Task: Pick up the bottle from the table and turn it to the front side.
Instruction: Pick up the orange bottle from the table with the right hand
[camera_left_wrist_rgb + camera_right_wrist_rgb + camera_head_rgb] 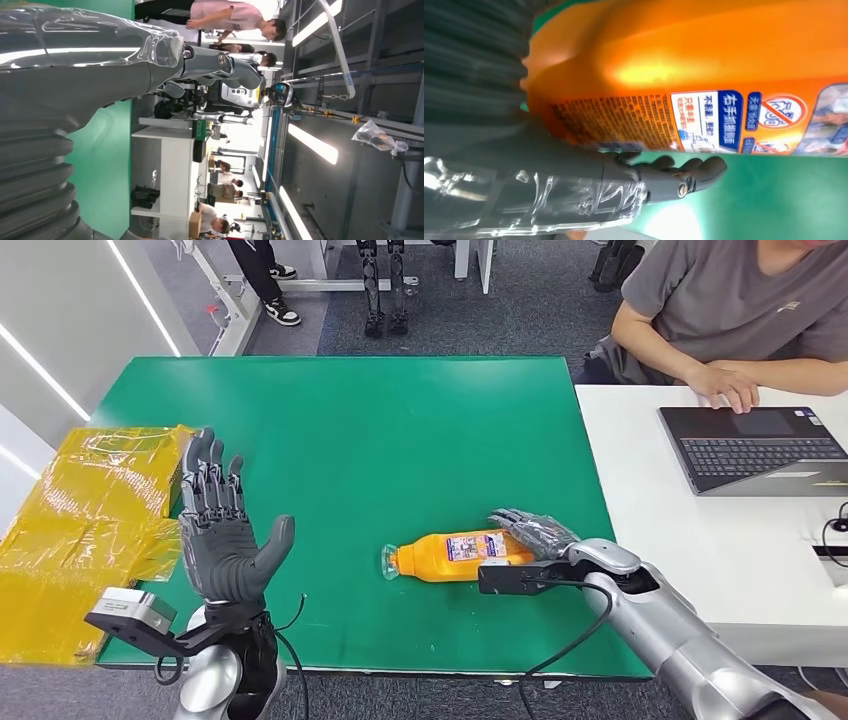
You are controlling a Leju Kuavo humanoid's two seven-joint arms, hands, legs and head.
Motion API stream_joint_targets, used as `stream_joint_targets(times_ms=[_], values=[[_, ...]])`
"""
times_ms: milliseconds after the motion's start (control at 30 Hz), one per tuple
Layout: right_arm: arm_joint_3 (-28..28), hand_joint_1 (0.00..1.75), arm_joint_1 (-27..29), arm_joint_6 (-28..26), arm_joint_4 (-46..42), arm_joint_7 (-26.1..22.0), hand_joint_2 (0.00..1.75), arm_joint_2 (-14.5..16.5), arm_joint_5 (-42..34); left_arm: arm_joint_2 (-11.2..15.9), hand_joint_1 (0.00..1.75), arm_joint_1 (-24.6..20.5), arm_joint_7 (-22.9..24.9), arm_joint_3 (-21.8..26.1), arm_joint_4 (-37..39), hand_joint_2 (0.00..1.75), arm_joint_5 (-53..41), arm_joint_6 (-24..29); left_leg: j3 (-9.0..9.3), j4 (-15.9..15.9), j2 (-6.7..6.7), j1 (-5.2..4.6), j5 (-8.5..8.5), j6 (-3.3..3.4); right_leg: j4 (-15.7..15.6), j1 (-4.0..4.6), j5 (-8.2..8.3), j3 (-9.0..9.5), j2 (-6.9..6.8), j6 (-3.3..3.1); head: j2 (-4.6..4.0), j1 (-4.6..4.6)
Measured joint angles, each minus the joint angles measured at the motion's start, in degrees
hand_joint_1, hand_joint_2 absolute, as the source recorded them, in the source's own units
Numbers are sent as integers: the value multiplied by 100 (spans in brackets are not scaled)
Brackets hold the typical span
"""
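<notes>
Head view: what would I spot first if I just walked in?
The bright orange bottle lying on its side on the green table, with the robot's right hand at its base end. Then the left hand, raised with fingers spread, beside crinkly yellow bags.

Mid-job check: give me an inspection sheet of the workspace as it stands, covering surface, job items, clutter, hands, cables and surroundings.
Surface: green table, with a white table butted against its right side.
Job's things: orange bottle lying on its side on the green table, cap end toward the robot's left, label showing.
Clutter: yellow plastic-wrapped packages at the green table's left edge.
Hands: right hand open at the bottle's base end; left hand raised, fingers spread, holding nothing.
Cables: black cable looping beside the right forearm; thin wires at the left wrist.
Surroundings: laptop on the white table, a seated person resting a hand beside it.
</notes>
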Motion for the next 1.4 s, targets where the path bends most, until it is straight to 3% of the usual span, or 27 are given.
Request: stream_joint_targets(times_ms=[200, 233, 367, 433, 800, 1100, 1400], values=[[11, 0, -76, -59, 279, -117, 175, 80, -11, 3, 0, -3, 0, 0, 37, 175, 10, -28, 3, 0, 1, 0, 0, 1, 0, 0, 1, 5, 0, 1, 0, 1], [12, 10, -90, -94, 331, -157, 175, 96, -13, 4, 0, -3, -1, 0, 38, 175, 11, -33, 4, 0, 1, 0, 1, 1, 0, 0, 1, 7, 0, 2, 0, 1], [14, 158, -121, -327, 512, -313, 175, 174, -12, 4, 0, -3, 0, 0, 43, 175, 9, -56, 10, 1, 1, 0, 2, 3, -1, 0, 3, 11, 1, 3, 0, 1], [15, 172, -126, -508, 595, -397, 175, 223, -7, 4, 0, -2, 1, 0, 43, 175, 1, -73, 13, 1, 2, 0, 2, 3, -1, 0, 3, 14, 2, 3, 0, 1], [-70, 175, -46, -1356, 727, -730, 175, 561, -133, 4, 0, -15, -1, 0, 43, 175, -23, -37, 11, 0, 2, 0, 7, 9, 0, 0, 4, 13, 1, 2, 0, 1], [-775, 175, 313, -2816, 180, -1038, 175, 933, -772, 4, 0, -24, -2, 6, 43, 175, -19, 99, 6, -1, 0, 0, 7, 9, 0, 0, 3, 8, -1, 2, 0, 1], [-1325, 175, 824, -3712, -519, -1573, 175, 1161, -1347, -8, 0, -106, 1, 7, 56, 175, 34, 59, 6, -1, -1, 0, 7, 9, 0, 0, 3, 8, -2, 3, 0, 1]])
